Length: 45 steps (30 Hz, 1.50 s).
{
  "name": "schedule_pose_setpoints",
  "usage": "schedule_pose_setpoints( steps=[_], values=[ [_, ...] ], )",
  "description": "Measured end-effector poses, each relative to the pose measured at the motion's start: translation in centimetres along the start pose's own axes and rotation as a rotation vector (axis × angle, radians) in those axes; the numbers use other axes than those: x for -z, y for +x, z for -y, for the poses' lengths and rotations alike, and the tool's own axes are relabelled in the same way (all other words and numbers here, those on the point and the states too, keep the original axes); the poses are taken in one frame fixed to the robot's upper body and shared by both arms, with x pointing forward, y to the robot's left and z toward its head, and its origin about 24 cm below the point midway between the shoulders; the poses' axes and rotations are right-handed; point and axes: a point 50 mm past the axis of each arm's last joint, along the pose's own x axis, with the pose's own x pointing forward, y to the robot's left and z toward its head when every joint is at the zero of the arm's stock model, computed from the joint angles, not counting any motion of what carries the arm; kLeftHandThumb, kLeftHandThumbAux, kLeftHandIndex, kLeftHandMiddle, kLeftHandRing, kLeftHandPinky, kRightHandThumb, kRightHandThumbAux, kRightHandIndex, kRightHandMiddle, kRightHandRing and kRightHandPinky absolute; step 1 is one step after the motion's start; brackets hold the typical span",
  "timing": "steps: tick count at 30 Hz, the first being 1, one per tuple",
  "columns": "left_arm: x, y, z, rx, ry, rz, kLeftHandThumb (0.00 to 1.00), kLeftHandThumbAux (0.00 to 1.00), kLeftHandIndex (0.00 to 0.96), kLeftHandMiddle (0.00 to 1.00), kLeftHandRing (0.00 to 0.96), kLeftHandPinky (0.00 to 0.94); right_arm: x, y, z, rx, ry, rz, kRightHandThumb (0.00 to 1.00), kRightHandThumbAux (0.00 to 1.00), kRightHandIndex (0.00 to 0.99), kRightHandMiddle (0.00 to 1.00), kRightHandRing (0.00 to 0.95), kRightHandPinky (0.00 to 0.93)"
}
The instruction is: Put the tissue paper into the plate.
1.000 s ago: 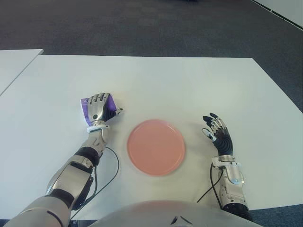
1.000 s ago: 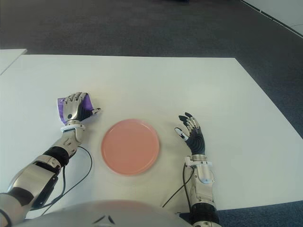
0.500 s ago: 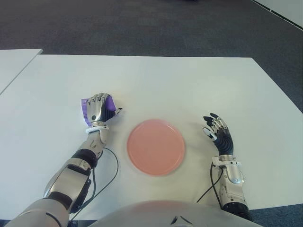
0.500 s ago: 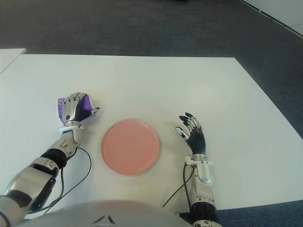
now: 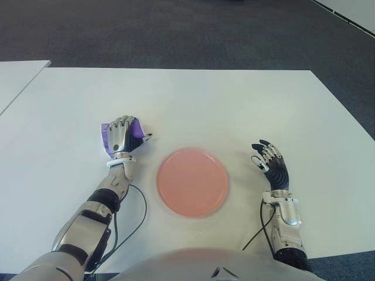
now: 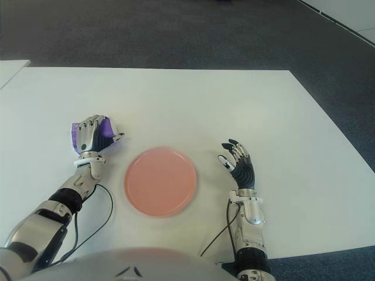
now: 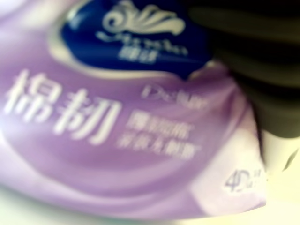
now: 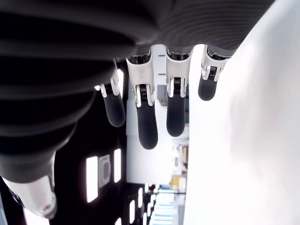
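Note:
A purple tissue pack (image 5: 107, 133) with white lettering sits in my left hand (image 5: 122, 134), whose fingers are curled over it, left of the plate. The left wrist view is filled by the tissue pack (image 7: 126, 126) pressed against the palm. The round pink plate (image 5: 192, 182) lies on the white table (image 5: 222, 105) in front of me, with nothing on it. My right hand (image 5: 270, 162) shows to the right of the plate, fingers spread and holding nothing; its fingers (image 8: 146, 117) hang straight in the right wrist view.
A black cable (image 5: 136, 213) loops on the table beside my left forearm, and another cable (image 5: 258, 225) runs by my right wrist. A second white table (image 5: 17, 76) stands at the far left. Dark carpet (image 5: 176, 29) lies beyond the far edge.
My left hand with the tissue pack has stayed in nearly the same place. The right hand and plate stay where they were.

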Motion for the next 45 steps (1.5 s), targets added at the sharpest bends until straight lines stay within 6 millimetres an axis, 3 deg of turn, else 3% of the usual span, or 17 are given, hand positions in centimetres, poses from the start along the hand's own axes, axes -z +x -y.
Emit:
schedule_pose_setpoints(
  steps=[6, 15, 34, 45],
  values=[
    [-1.0, 0.0, -0.6, -0.005, -0.042, 0.044, 0.857, 0.665, 0.403, 0.541, 0.866, 0.848, 0.0, 0.2, 0.0, 0.010, 0.001, 0.001, 0.181, 0.602, 0.233, 0.352, 0.279, 0.177],
    [-3.9, 0.3, -3.0, -0.009, -0.098, 0.160, 0.857, 0.665, 0.403, 0.538, 0.856, 0.831, 0.0, 0.4, 0.0, 0.032, 0.001, 0.003, 0.187, 0.607, 0.229, 0.352, 0.280, 0.152],
    [-11.6, 0.7, -12.3, -0.102, -0.009, 0.504, 0.858, 0.663, 0.407, 0.545, 0.868, 0.856, 0.2, 0.8, -0.4, 0.023, 0.006, -0.009, 0.182, 0.585, 0.188, 0.357, 0.311, 0.225],
    [-13.9, -0.6, -13.1, -0.099, 0.019, 0.588, 0.860, 0.660, 0.413, 0.554, 0.871, 0.866, 0.2, 1.1, -0.6, -0.012, 0.013, -0.003, 0.183, 0.599, 0.189, 0.358, 0.321, 0.252]
  ],
)
